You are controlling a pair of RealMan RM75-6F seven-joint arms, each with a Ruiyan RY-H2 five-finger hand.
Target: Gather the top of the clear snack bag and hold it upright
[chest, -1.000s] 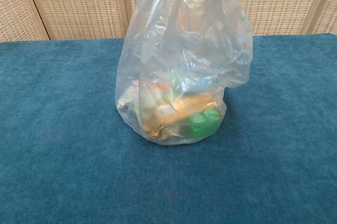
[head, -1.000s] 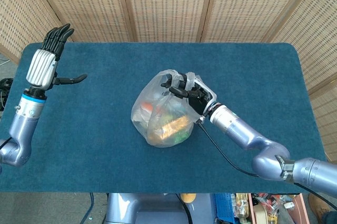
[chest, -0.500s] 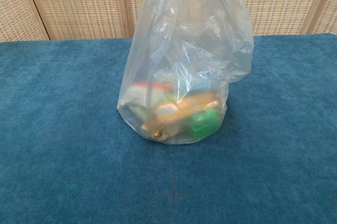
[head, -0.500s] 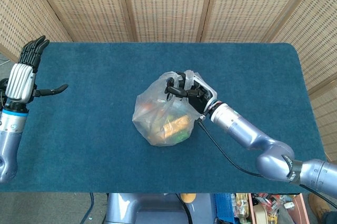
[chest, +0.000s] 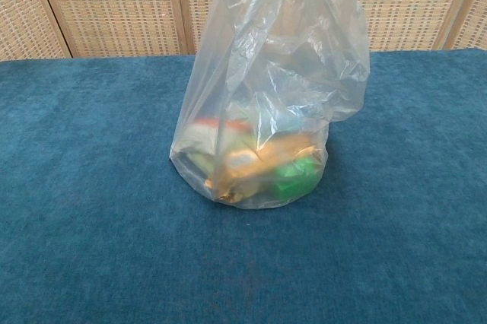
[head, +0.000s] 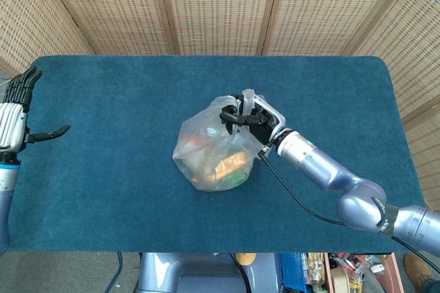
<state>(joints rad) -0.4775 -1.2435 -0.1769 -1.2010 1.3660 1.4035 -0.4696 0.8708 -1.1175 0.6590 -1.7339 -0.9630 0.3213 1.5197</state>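
The left hand [head: 12,124] has pulled away to the far left edge of the blue table [head: 103,190], much further out than it was a second ago. It holds nothing, its fingers straight and its thumb stuck out to the side. Over the same second the right hand [head: 249,120] has stayed where it was, near the middle of the table, with its dark fingers curled around the bunched top of the bag [head: 214,152].

With the left hand gone, the right hand alone seems to be keeping the bag up, so the gathering looks done and the job now looks like one of holding steady.

The bag [chest: 266,103] is thin, clear, crinkled plastic. In the chest view it stands upright near the table's centre, its rounded bottom resting on the blue cloth and its sides drawn up into a narrow neck that leaves the top of the picture. Only a dark sliver of the hand shows there. Loose folds hang down on the right side. At the bottom sit the snacks [chest: 255,168]: something orange-gold, something bright green, and a packet with a red and white top. The film has stretched a little taller and straighter than before.
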